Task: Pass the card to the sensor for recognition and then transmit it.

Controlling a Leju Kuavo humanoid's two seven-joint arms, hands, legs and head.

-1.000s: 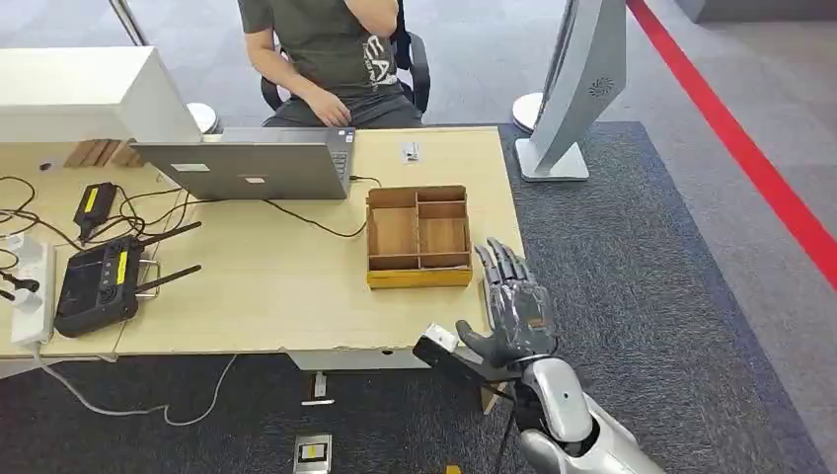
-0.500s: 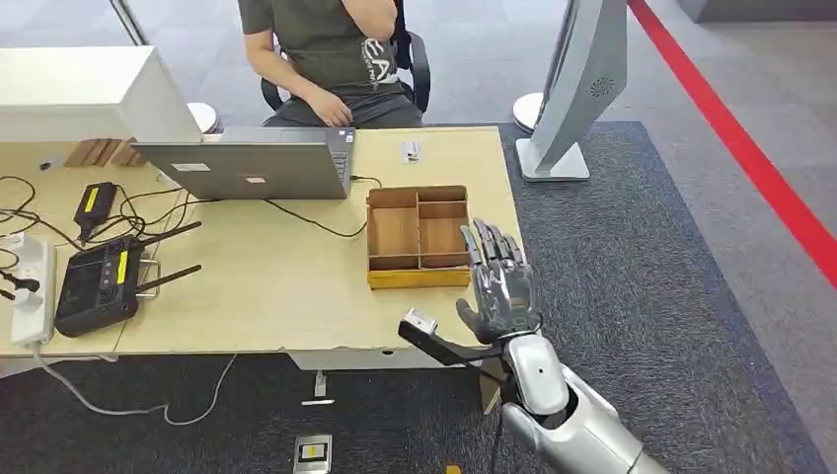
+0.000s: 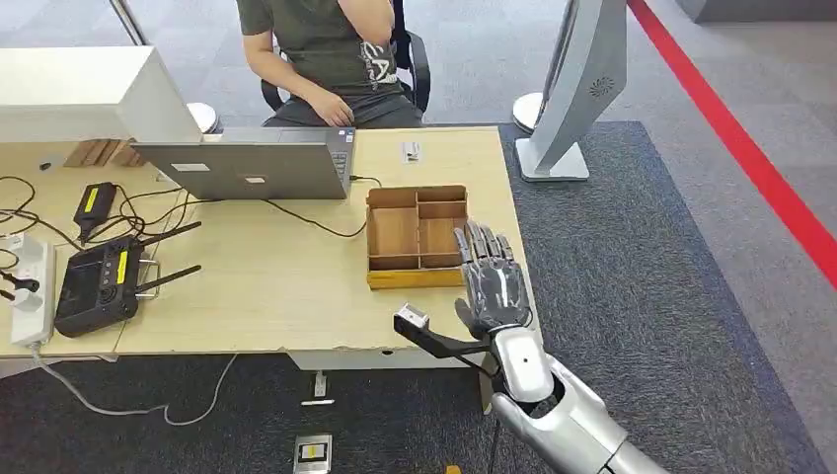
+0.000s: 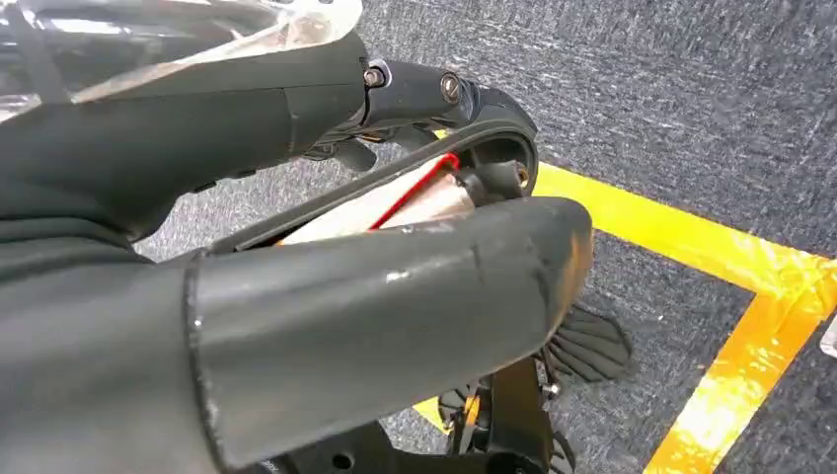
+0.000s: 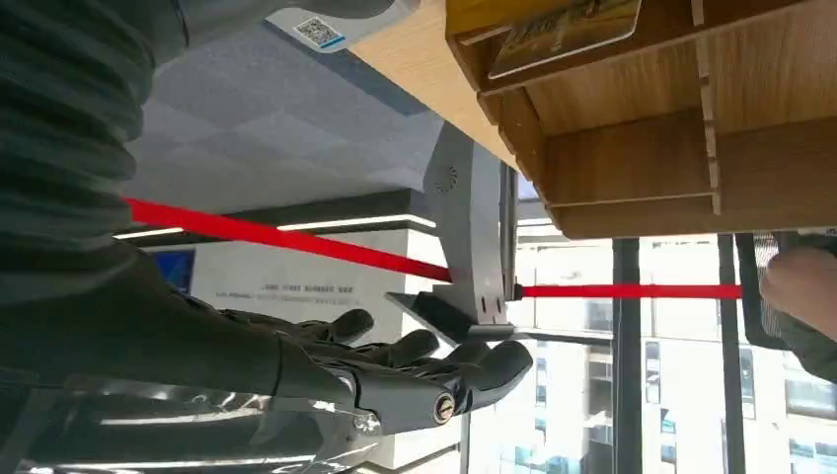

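Right hand (image 3: pixel 491 281) is seen in the head view raised over the right edge of the surface (image 3: pixel 286 296), just beside the wooden tray (image 3: pixel 418 235), fingers (image 3: pixel 481 247) straight and spread apart, palm down, nothing grasped. In the right wrist view the same hand (image 5: pixel 395 370) is shown with fingers extended and apart, empty, held near the tray (image 5: pixel 632 128) without touching it. A card (image 5: pixel 563 30) is seen in one tray compartment in the right wrist view, lying against the compartment wall; which compartment cannot be told. A dark bracket with a small pale block (image 3: pixel 413 318) is carried at the right wrist, over the front edge of the surface. Left hand (image 4: pixel 326 316) is seen in the left wrist view above grey carpet with yellow floor tape (image 4: pixel 730 296); a pale card-like piece with a red edge (image 4: pixel 395 202) is seen between thumb and dark fingers, but whether it is grasped cannot be told. A laptop (image 3: pixel 247 168), a black controller (image 3: pixel 99 281) and cables are laid on the surface; a seated person (image 3: pixel 326 49) is seen behind it, and a grey stand (image 3: pixel 577 89) to its right.
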